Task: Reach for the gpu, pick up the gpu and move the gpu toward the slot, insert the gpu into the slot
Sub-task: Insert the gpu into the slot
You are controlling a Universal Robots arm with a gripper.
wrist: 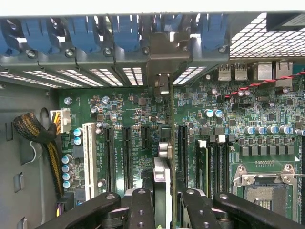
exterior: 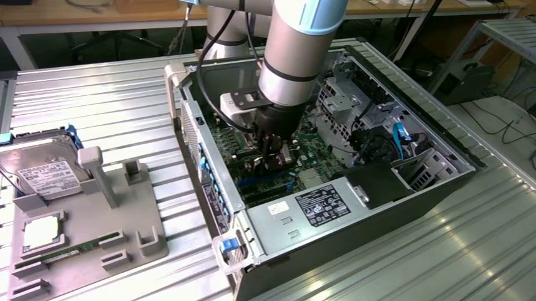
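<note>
My gripper (exterior: 275,160) reaches down into the open computer case (exterior: 435,135), just above the green motherboard (exterior: 314,150). In the wrist view the gripper (wrist: 167,207) is shut on the gpu (wrist: 163,179), a thin card seen edge-on between the two black fingers (wrist: 141,207). The card runs away from the fingers to its silvery bracket (wrist: 164,55), which stands against the case's rear wall. It sits upright over the board between long dark connector strips (wrist: 127,157). A blue strip of the slot (exterior: 251,184) shows just below the gripper. I cannot tell whether the card's edge is seated in it.
A row of blue card latches (wrist: 124,31) lines the rear wall. A CPU socket (wrist: 267,191), a white connector (wrist: 89,152) and a braided cable bundle (wrist: 38,133) flank the card. Outside the case, a grey fixture (exterior: 92,238) holds a hard drive (exterior: 46,175) and a memory stick (exterior: 67,254).
</note>
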